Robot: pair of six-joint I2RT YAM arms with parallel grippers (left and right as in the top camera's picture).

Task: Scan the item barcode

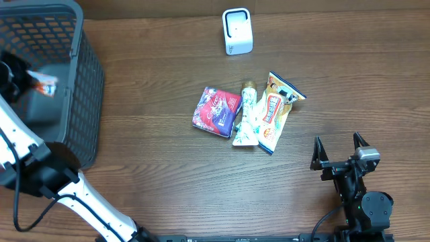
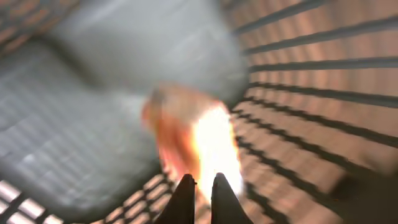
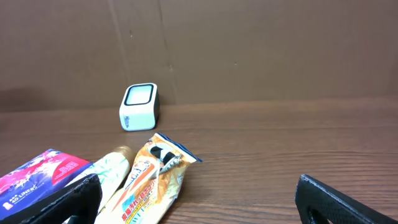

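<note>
My left gripper (image 1: 27,79) reaches into the dark mesh basket (image 1: 87,87) at the far left. In the left wrist view its fingertips stand together, shut (image 2: 202,182), with a blurred orange and white packet (image 2: 199,140) just beyond them; they hold it. The same packet (image 1: 44,84) shows inside the basket from above. On the table lie a purple packet (image 1: 216,111), a pale green tube (image 1: 246,117) and an orange snack bag (image 1: 277,107). The white scanner (image 1: 237,31) stands behind them. My right gripper (image 1: 336,144) rests open near the front right, empty.
In the right wrist view the scanner (image 3: 139,107) stands at the back wall, and the orange bag (image 3: 152,180), tube (image 3: 112,168) and purple packet (image 3: 37,177) lie left of my open right gripper (image 3: 199,208). The basket's mesh wall (image 2: 311,93) closes in around the left fingers.
</note>
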